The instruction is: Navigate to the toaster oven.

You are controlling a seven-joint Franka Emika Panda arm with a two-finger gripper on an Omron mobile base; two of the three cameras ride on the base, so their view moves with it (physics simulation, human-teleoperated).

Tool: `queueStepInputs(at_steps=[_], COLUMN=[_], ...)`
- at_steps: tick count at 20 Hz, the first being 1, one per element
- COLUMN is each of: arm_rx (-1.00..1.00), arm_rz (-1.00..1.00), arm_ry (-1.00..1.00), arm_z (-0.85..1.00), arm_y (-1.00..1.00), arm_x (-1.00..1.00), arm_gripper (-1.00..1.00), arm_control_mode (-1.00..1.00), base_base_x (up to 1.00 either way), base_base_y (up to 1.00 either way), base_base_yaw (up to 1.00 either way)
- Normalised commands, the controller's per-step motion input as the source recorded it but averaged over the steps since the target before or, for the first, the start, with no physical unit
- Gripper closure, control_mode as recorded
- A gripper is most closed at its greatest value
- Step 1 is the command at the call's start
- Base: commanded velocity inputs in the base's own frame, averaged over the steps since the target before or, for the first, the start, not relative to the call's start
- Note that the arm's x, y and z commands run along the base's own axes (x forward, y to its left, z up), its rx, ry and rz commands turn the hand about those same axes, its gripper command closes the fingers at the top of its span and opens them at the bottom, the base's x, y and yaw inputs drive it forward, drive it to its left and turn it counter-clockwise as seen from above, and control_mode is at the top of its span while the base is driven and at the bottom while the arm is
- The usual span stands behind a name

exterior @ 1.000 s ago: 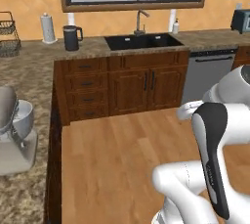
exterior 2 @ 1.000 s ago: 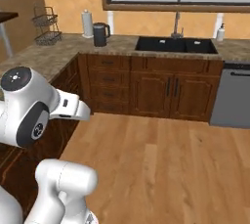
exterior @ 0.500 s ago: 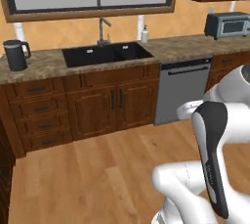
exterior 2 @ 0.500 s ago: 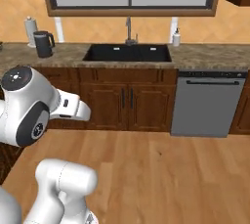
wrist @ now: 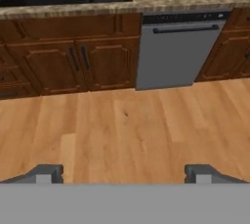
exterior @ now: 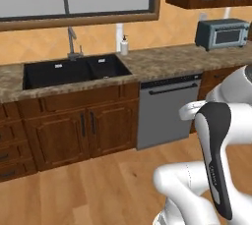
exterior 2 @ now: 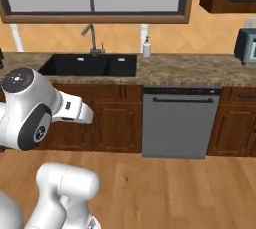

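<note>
The toaster oven (exterior: pixel 222 33), a grey-blue box with a dark glass door, stands on the granite counter (exterior: pixel 172 62) at the far right, under a dark wall cabinet. Its left edge (exterior 2: pixel 246 45) shows at the right border of the right base view. My gripper (wrist: pixel 124 173) hangs over the wooden floor, well short of the counter. Its fingertips (wrist: pixel 46 173) stand wide apart with nothing between them.
A grey dishwasher (exterior: pixel 167 111) sits under the counter, left of the toaster oven. The black sink (exterior: pixel 69 71) with faucet and a soap bottle (exterior: pixel 124 46) lie further left. Dark wood cabinets (wrist: pixel 68 56) line the wall. Wooden floor (wrist: pixel 127 130) stretches ahead.
The whole scene has slid left in both base views: the base has turned or driven rightward. The sink has moved left and the toaster oven has come further into the left base view.
</note>
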Motion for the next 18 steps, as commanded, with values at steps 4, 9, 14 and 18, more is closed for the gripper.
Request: queueStepInputs(at_steps=[4, 9, 14, 18], arm_rx=[0.00, 0.00, 0.00, 0.00], arm_rz=[0.00, 0.00, 0.00, 0.00], arm_ry=[0.00, 0.00, 0.00, 0.00], arm_z=[0.00, 0.00, 0.00, 0.00], arm_y=[0.00, 0.00, 0.00, 0.00], arm_x=[0.00, 0.00, 0.00, 0.00], arm_gripper=[-1.00, -1.00, -1.00, -1.00], arm_control_mode=[1.00, 1.00, 1.00, 1.00], base_base_x=[0.91, 0.75, 0.59, 0.63], base_base_y=[-1.00, -1.00, -1.00, -1.00], base_base_yaw=[0.00, 0.00, 0.00, 0.01])
